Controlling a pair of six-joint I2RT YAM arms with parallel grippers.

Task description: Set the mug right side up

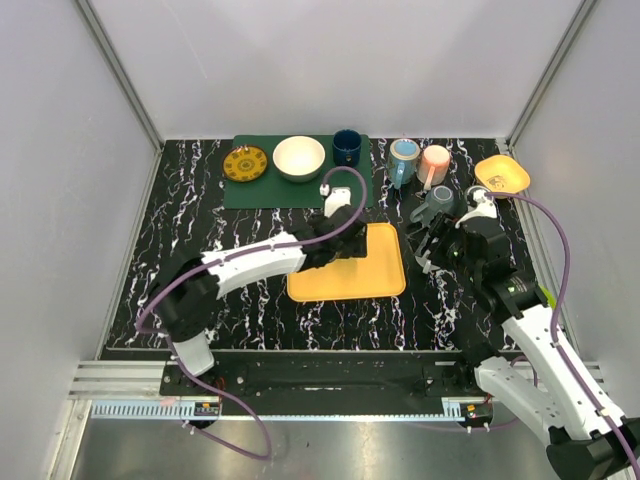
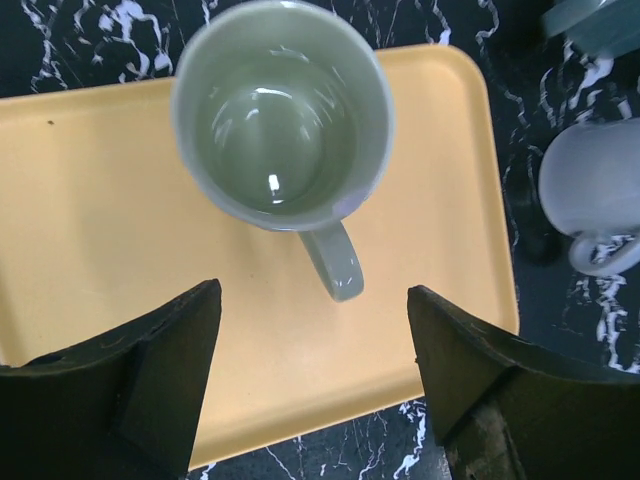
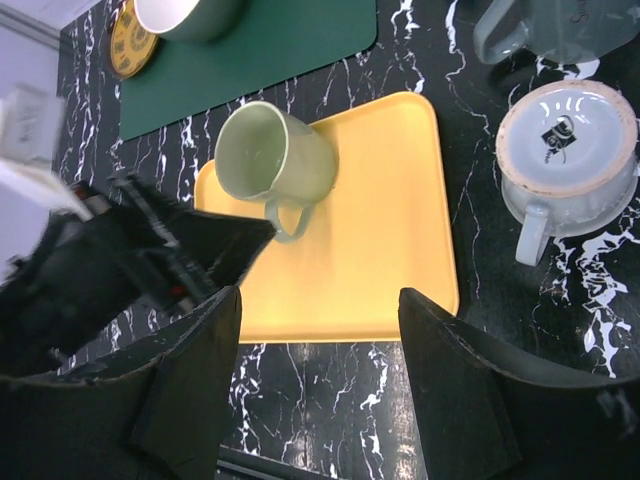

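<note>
A pale green mug (image 2: 280, 110) stands upright, mouth up, on the yellow tray (image 2: 90, 200), its handle pointing toward my left gripper (image 2: 313, 322). That gripper is open and empty, just above and behind the handle, not touching it. In the right wrist view the mug (image 3: 275, 155) stands at the tray's (image 3: 380, 240) far left, with the left gripper (image 3: 190, 245) beside it. In the top view the left gripper (image 1: 335, 222) hides the mug. My right gripper (image 1: 436, 250) is open and empty, right of the tray (image 1: 350, 272).
A white mug (image 3: 565, 140) sits upside down right of the tray, with a grey mug (image 1: 435, 203) behind it. Blue (image 1: 404, 160) and pink (image 1: 434, 162) mugs, an orange bowl (image 1: 502, 175), a green mat (image 1: 260, 185) with plate, white bowl and dark mug line the back.
</note>
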